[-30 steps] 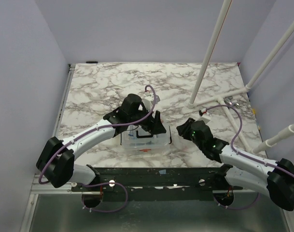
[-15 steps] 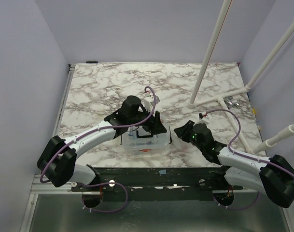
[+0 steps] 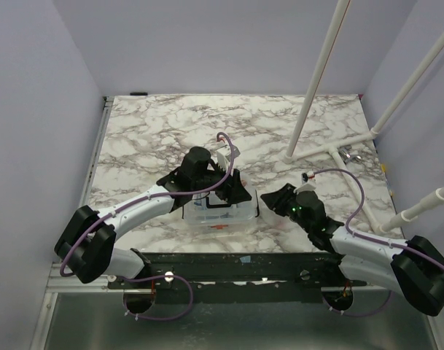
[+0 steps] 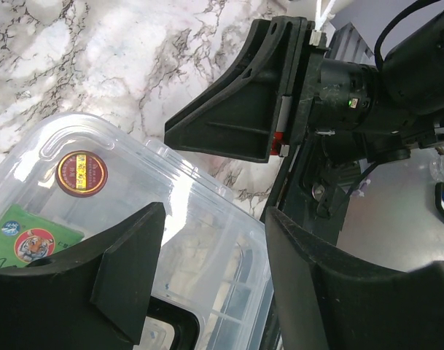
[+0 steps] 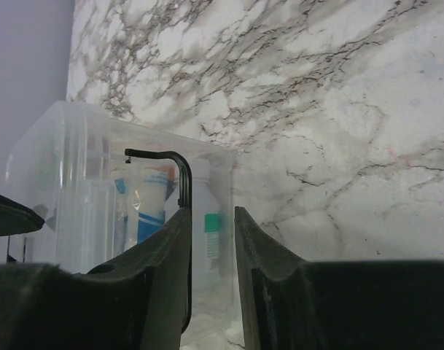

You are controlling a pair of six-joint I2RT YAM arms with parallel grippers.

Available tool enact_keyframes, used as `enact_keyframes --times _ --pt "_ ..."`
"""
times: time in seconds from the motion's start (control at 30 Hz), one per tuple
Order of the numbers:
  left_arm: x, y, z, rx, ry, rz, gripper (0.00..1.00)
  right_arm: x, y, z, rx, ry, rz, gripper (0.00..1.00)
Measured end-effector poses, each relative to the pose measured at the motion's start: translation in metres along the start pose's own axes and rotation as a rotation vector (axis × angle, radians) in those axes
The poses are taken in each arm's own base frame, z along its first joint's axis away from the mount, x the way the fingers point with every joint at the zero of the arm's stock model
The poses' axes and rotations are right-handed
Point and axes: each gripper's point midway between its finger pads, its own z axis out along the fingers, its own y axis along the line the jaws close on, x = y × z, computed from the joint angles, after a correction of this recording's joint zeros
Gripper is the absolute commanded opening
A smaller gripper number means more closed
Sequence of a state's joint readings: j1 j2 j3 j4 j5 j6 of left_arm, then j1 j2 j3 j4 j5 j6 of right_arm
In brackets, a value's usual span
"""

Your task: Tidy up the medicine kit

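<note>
The medicine kit is a clear plastic box (image 3: 220, 213) with a black latch, near the table's front edge. My left gripper (image 3: 226, 191) is open just above its lid (image 4: 134, 197), one finger on each side of the lid's end. Through the lid I see a round red tin (image 4: 82, 173) and a green tiger packet (image 4: 28, 240). My right gripper (image 3: 270, 201) is at the box's right end wall (image 5: 98, 182), jaws a narrow gap apart and holding nothing. A white bottle (image 5: 211, 226) and a blue-and-white tube (image 5: 152, 211) show inside, beside the black latch (image 5: 179, 175).
White pipes (image 3: 316, 80) rise from the table's right side, with small fittings (image 3: 349, 154) by their base. A black rail (image 3: 243, 262) runs along the front edge just in front of the box. The two grippers are close together over the box's right end.
My right gripper has moved left and now sits against the box's right end. My left gripper has shifted only slightly over the lid.
</note>
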State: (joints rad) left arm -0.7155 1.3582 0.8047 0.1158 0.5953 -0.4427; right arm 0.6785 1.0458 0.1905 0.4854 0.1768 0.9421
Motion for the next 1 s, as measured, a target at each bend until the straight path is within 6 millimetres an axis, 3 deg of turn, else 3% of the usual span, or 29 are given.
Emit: enact_keyframes --times 0.33,0.6,0.87,1.0 --pt "0.001 0.0 0.0 0.002 -0.005 0.003 0.59 0.0 0.016 -0.001 -0.084 0.006 0.009 0.34" --pt "0.001 0.0 0.0 0.003 -0.006 0.0 0.59 0.019 0.01 0.005 -0.078 0.08 0.001 0.34" --pt "0.001 0.0 0.0 0.003 -0.006 0.001 0.59 0.023 0.014 0.006 -0.107 0.102 0.002 0.33" --pt "0.001 0.0 0.0 0.004 -0.007 0.001 0.59 0.023 0.016 0.006 -0.116 0.101 0.003 0.28"
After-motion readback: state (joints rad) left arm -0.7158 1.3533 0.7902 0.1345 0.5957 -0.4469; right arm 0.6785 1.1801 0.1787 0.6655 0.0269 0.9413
